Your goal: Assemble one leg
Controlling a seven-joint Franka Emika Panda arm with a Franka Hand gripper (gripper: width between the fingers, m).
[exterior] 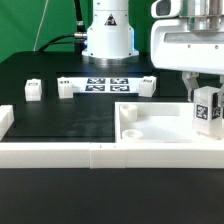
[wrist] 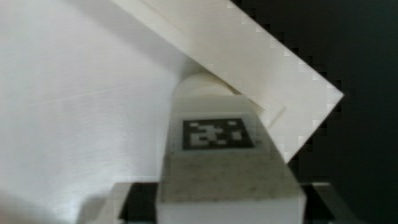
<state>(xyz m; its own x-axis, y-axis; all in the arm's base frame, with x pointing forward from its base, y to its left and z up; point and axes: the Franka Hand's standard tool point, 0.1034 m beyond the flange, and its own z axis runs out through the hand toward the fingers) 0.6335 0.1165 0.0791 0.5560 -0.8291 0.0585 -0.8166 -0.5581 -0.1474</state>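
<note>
My gripper [exterior: 204, 98] is shut on the leg [exterior: 208, 112], a small white block with a black-and-white tag on its face. It holds the leg upright over the corner of the large flat white panel [exterior: 150, 128] at the exterior view's right. In the wrist view the leg [wrist: 222, 140] stands between my two dark fingers [wrist: 143, 200], with its far end over the panel's corner [wrist: 267, 70]. Whether the leg touches the panel cannot be told.
Three more white legs [exterior: 32, 88] [exterior: 67, 87] [exterior: 147, 84] lie at the back of the black table. The marker board [exterior: 105, 84] lies between them. A white L-shaped wall [exterior: 60, 152] runs along the front edge. The robot base [exterior: 108, 35] is behind.
</note>
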